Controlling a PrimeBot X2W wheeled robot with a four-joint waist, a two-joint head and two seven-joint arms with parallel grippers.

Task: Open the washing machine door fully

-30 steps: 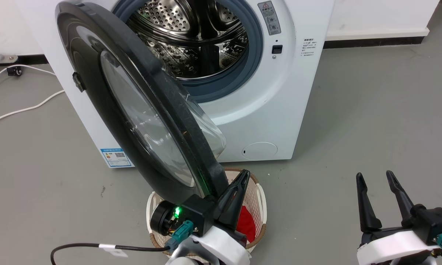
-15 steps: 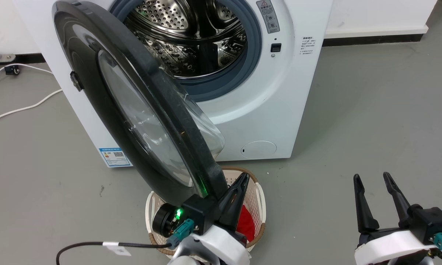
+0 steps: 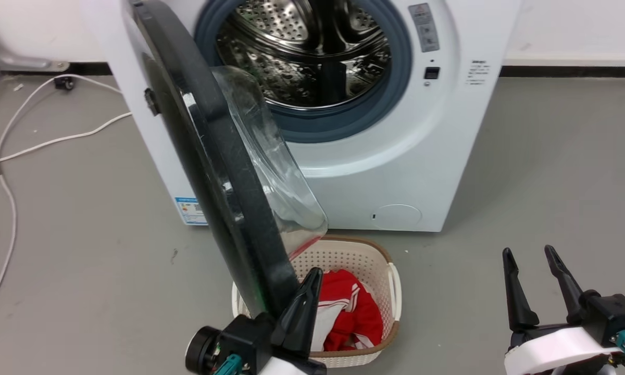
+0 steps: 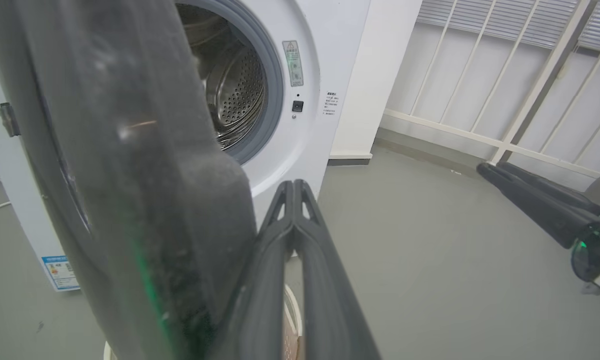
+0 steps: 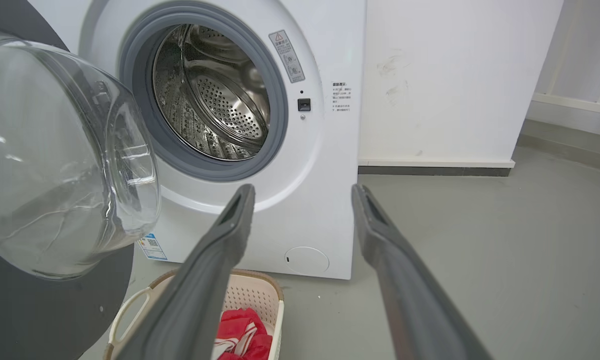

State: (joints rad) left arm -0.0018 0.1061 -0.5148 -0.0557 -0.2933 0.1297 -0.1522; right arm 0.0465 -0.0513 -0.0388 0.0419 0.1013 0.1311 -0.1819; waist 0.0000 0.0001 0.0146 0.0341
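Washing machine door (image 3: 229, 177): round, glossy black rim w/ a clear bulging glass bowl (image 5: 55, 160) at ctr. Pos.: swung out from the washing machine (image 3: 396, 172), far edge meeting the cabinet left of the opening, near edge-on to the head cam. The bowl faces the opening side. The rim shows fine dust and scuffs in the left wrist view.

Washing machine: smooth white cabinet, front opening exposed. The perforated steel drum (image 3: 302, 57) is ringed by a grey rubber gasket (image 3: 344, 122). A small black latch socket (image 3: 431, 73) sits right of the opening, w/ a round filter cap (image 3: 396, 216) low on the front and a blue energy sticker (image 3: 187, 211) at lower left.

Left gripper (image 4: 294, 184): two long dark tapered fingers pressed together, tips meeting, nothing between them. Their side sits against the door's lower rim, on the bowl side.

Right gripper (image 3: 528, 250): fingers spread, empty, over the grey floor (image 3: 526, 156), well apart from the door.

Laundry basket (image 3: 375, 255): cream perforated plastic w/ brown rim trim, on the floor in front of the machine, below the door's lower edge. Red-and-white cloth (image 3: 354, 312) lies crumpled inside
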